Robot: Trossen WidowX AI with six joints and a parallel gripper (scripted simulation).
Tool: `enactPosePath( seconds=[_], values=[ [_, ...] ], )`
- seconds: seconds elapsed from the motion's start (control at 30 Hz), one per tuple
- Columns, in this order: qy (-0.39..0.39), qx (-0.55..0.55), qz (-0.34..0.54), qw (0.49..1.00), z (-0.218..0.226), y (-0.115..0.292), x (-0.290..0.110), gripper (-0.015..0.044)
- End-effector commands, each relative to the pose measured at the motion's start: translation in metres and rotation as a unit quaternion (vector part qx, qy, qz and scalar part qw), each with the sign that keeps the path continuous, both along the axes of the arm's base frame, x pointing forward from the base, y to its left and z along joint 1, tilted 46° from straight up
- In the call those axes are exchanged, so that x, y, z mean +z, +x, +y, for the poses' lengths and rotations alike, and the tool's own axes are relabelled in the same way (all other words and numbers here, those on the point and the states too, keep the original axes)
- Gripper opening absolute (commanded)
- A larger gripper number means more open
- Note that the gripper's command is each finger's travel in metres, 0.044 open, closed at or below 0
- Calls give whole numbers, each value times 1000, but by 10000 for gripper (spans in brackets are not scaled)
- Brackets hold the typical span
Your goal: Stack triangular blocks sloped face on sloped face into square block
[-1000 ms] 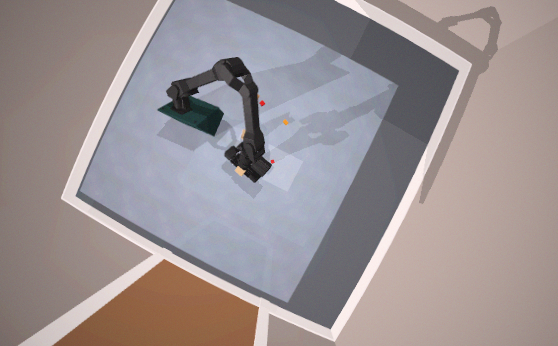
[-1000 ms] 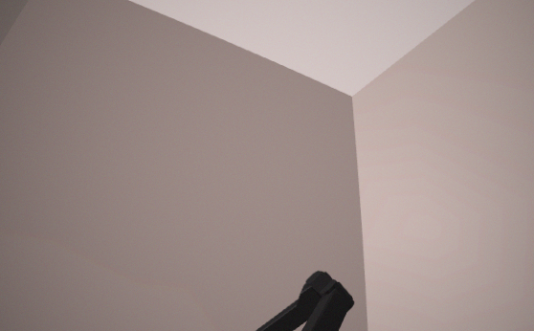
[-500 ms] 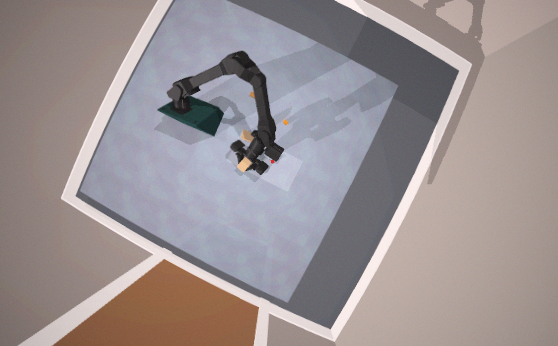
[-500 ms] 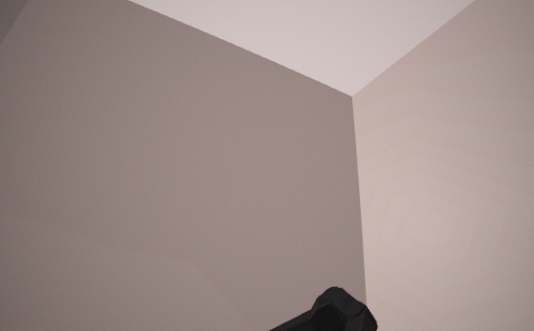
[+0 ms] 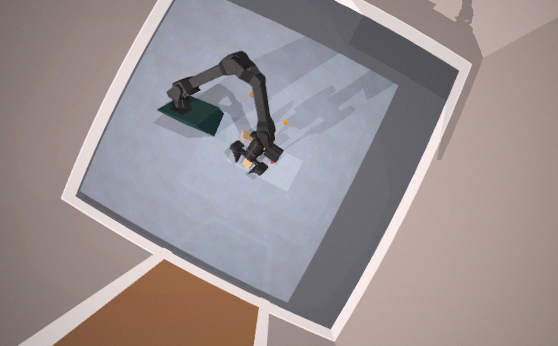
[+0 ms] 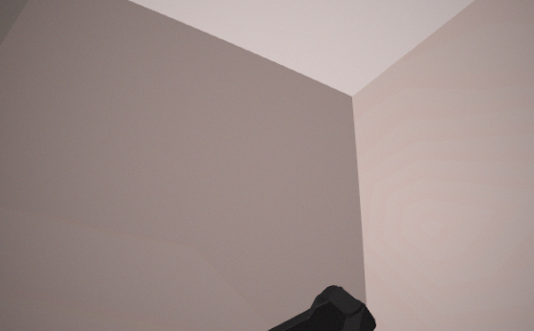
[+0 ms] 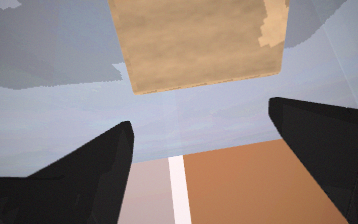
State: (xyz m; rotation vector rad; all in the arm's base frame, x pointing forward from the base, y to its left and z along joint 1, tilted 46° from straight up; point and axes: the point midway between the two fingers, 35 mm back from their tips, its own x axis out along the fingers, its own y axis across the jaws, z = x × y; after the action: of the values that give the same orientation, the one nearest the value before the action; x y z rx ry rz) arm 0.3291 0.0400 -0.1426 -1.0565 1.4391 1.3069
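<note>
My gripper (image 5: 248,160) (image 7: 199,117) is open, its two black fingers spread wide and low over the table (image 5: 172,200). In the wrist view a tan wooden block (image 7: 200,45) lies on the table just beyond the fingertips, with nothing between the fingers. In the top view a tan block piece (image 5: 246,163) shows between the fingers and another tan piece (image 5: 247,135) shows just behind the wrist. The arm hides the rest, so I cannot tell whether one block sits on the other. The exterior view shows only walls and a black arm link (image 6: 337,311).
The arm's dark green base plate (image 5: 197,115) sits at the back left of the table. A paler rectangle (image 5: 284,172) is marked on the table beside the gripper. Small orange bits (image 5: 285,121) and a red dot (image 5: 272,162) lie near it. A white rim (image 5: 122,100) borders the table.
</note>
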Motion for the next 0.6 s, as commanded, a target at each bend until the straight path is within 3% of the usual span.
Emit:
enactPosePath(
  seconds=[0.0, 0.27, 0.47, 0.57],
  values=[
    [3, 1, 0, 1000, 0, -1, 0, 440],
    [2, 1, 0, 1000, -1, 0, 1, 440],
    [-1, 0, -1, 1000, -63, 10, 62, 440],
    [-2, 0, -1, 1000, -72, 10, 70, 440]
  ],
)
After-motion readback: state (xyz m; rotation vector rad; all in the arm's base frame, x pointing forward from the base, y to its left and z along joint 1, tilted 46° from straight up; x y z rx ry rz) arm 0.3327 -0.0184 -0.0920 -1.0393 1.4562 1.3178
